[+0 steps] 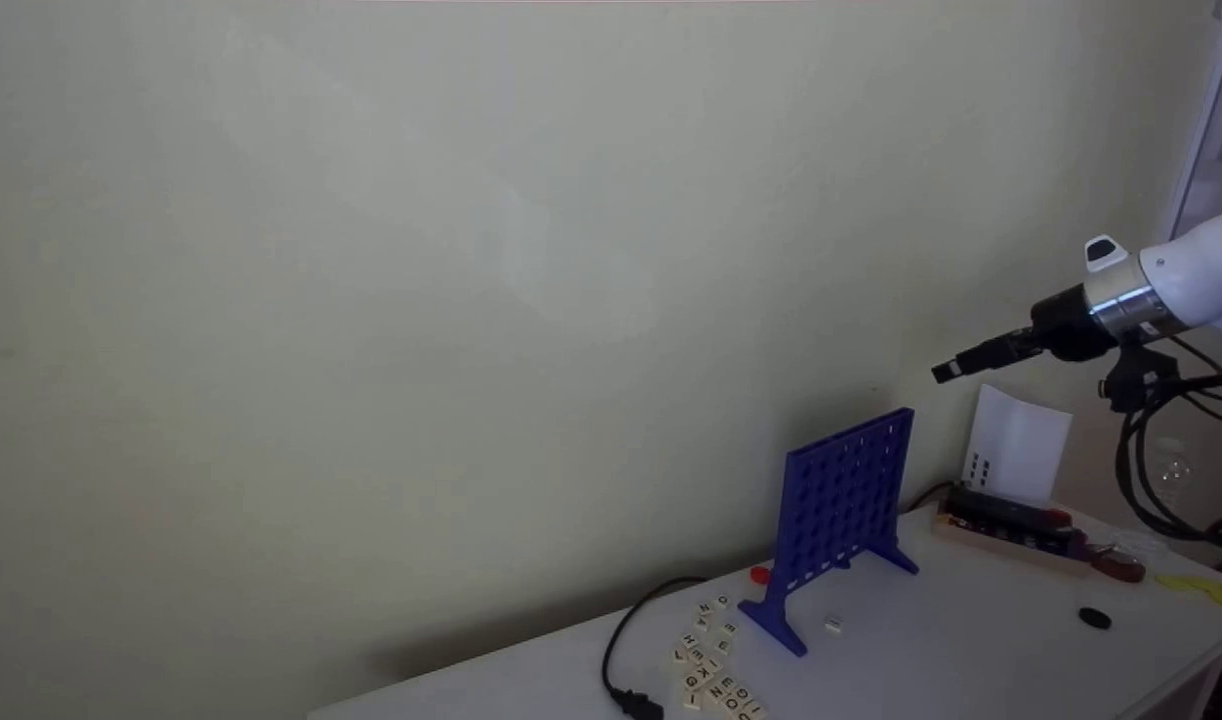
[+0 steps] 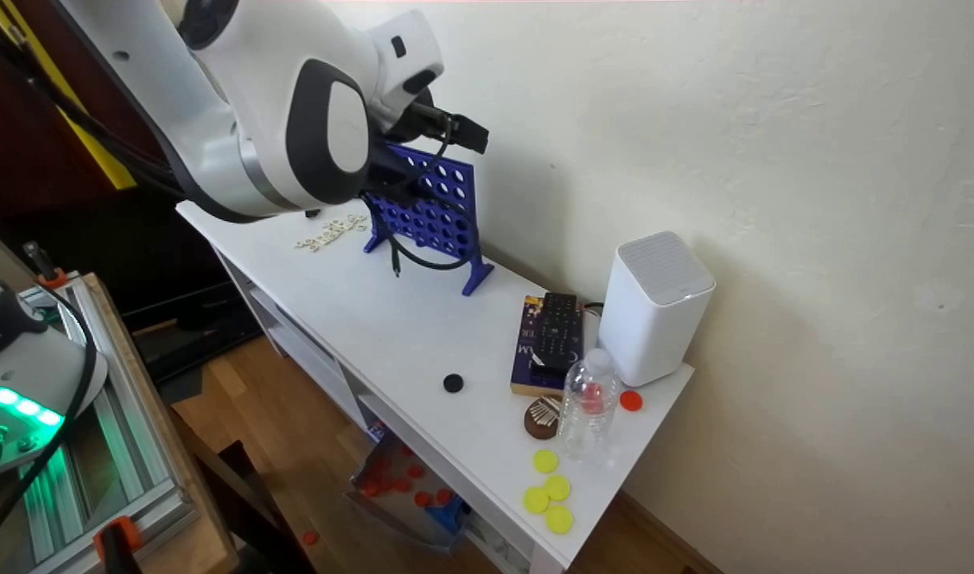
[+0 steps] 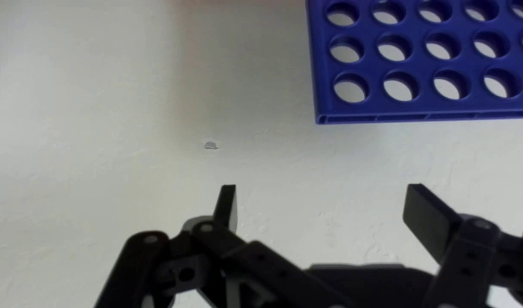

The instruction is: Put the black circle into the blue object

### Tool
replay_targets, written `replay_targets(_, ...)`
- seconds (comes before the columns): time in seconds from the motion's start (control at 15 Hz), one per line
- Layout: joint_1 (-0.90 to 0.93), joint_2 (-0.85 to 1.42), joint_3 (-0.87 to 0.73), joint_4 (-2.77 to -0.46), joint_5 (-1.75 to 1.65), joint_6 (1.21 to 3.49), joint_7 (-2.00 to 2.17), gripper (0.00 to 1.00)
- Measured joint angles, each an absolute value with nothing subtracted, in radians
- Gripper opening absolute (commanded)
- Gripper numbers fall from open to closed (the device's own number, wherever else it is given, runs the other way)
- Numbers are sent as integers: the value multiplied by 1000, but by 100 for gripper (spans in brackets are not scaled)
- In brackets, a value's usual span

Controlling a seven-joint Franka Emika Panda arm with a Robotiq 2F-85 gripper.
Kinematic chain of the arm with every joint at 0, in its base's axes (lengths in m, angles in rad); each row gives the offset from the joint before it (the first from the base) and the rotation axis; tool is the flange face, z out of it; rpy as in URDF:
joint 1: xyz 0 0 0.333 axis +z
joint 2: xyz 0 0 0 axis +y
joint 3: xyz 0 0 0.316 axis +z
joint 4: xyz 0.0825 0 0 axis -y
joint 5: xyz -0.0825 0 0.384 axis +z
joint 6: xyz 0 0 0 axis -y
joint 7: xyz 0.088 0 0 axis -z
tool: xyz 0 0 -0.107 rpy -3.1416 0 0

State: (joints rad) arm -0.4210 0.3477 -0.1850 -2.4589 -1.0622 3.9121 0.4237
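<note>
disc (image 2: 453, 383) — black | grid (image 3: 419, 64) — blue, rows of holes | gripper (image 3: 323, 203): black

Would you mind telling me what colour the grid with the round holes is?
The grid is deep blue; its colour shows best in the wrist view.

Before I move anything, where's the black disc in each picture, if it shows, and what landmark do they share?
In an exterior view: the black disc is at lower right, to the right of the blue grid.
In an exterior view: the black disc is slightly left of center and lower, below the blue grid.
In the wrist view: not in it.
Shared landmark: the blue grid, at upper right in the wrist view.
</note>
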Motion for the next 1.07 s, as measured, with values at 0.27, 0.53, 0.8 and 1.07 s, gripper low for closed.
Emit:
replay_targets(0.27,-429,222,-215,-2495,-1199,3708,549,100)
replay_targets(0.53,-447,151,-222,-2522,-1446,3564,753,100)
replay_targets(0.8,-455,149,-246,-2538,-1713,3494,965,100)
replay_targets(1.07,-449,154,-308,-2535,-1924,3476,1127,100)
